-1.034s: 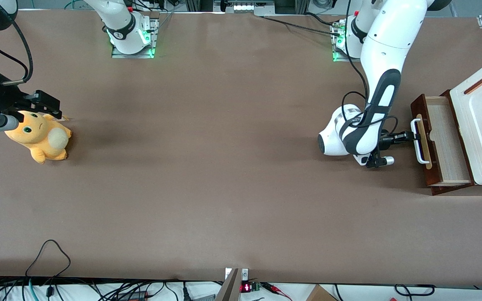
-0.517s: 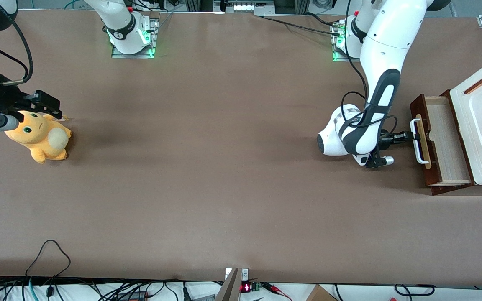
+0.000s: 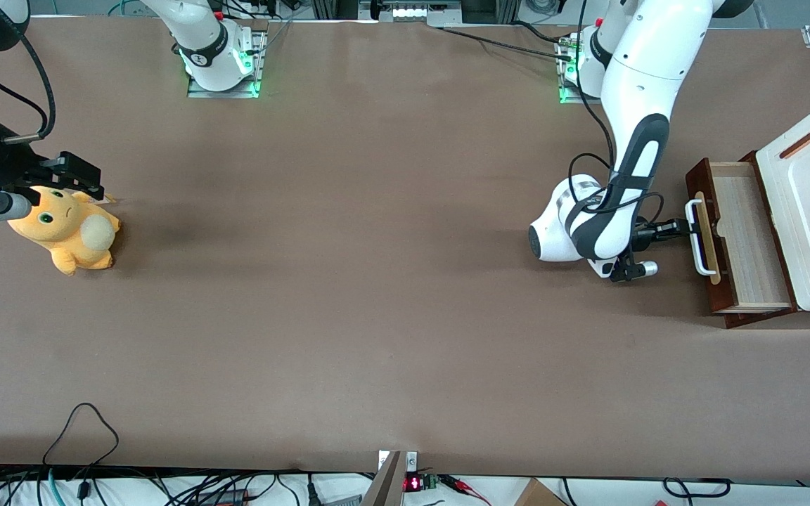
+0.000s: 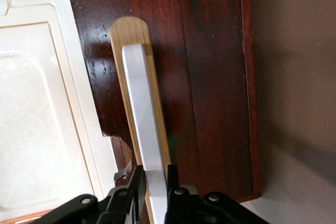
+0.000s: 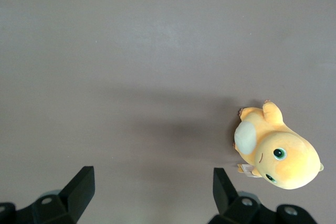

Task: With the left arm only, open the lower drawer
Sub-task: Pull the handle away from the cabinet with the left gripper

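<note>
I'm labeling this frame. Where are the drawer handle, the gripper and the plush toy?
Handle (image 3: 696, 237): front view, middle of the white loop.
Gripper (image 4: 156, 182): left wrist view, between the fingertips clamping the handle.
Plush toy (image 3: 67, 232): front view, its orange body.

At the working arm's end of the brown table (image 3: 377, 316), the dark reddish-brown wooden lower drawer (image 3: 742, 242) stands pulled out from under the white cabinet top (image 3: 809, 211), its light wood inside showing. The glossy white left arm (image 3: 630, 140) reaches down, its small black gripper (image 3: 683, 226) closed on the drawer's white loop handle (image 3: 697, 239). An orange plush toy (image 3: 67, 232) lies near the parked arm's edge.
</note>
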Motion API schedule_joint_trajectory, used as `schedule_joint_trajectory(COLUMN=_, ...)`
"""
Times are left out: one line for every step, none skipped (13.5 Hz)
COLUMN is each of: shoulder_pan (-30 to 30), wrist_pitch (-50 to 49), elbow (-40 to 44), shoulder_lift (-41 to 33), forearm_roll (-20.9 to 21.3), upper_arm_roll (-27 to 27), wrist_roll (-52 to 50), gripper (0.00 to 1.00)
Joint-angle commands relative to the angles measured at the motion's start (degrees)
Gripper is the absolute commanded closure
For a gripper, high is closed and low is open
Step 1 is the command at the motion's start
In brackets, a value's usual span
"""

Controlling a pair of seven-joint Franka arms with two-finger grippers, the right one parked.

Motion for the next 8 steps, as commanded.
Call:
schedule_joint_trajectory(shoulder_pan=-1.2, wrist_pitch=-2.2, elbow=1.3, shoulder_lift=0.5, forearm_roll=-2.5, upper_arm_roll=0.0, wrist_roll=0.7, gripper=0.01)
schedule_joint_trajectory(shoulder_pan=-1.2, wrist_pitch=-2.1, elbow=1.3, shoulder_lift=0.4, forearm_roll=-2.5, upper_arm_roll=0.0, wrist_roll=0.8, gripper=0.0)
schedule_joint_trajectory(shoulder_pan=-1.2, wrist_pitch=-2.1, elbow=1.3, shoulder_lift=0.4, forearm_roll=-2.5, upper_arm_roll=0.0, wrist_roll=0.9, gripper=0.0)
schedule_joint_trajectory(shoulder_pan=-1.2, wrist_pitch=-2.1, elbow=1.3, shoulder_lift=0.4, forearm_roll=-2.4, upper_arm_roll=0.1, wrist_roll=0.9, gripper=0.0)
schedule_joint_trajectory(shoulder_pan=-1.2, wrist_pitch=-2.1, elbow=1.3, shoulder_lift=0.3, forearm_roll=-2.4, upper_arm_roll=0.1, wrist_roll=1.0, gripper=0.0)
schedule_joint_trajectory(shoulder_pan=-1.1, wrist_pitch=-2.2, elbow=1.4, shoulder_lift=0.2, forearm_roll=-2.5, upper_arm_roll=0.2, wrist_roll=2.0, gripper=0.0)
schedule_joint_trajectory(shoulder_pan=-1.1, wrist_pitch=-2.2, elbow=2.3, shoulder_lift=-0.4, forearm_roll=-2.5, upper_arm_roll=0.4, wrist_roll=3.8, gripper=0.0)
schedule_joint_trajectory(shoulder_pan=-0.6, wrist_pitch=-2.2, elbow=4.7, shoulder_lift=-0.7, forearm_roll=-3.1, upper_arm_roll=0.4, wrist_roll=6.0, gripper=0.0)
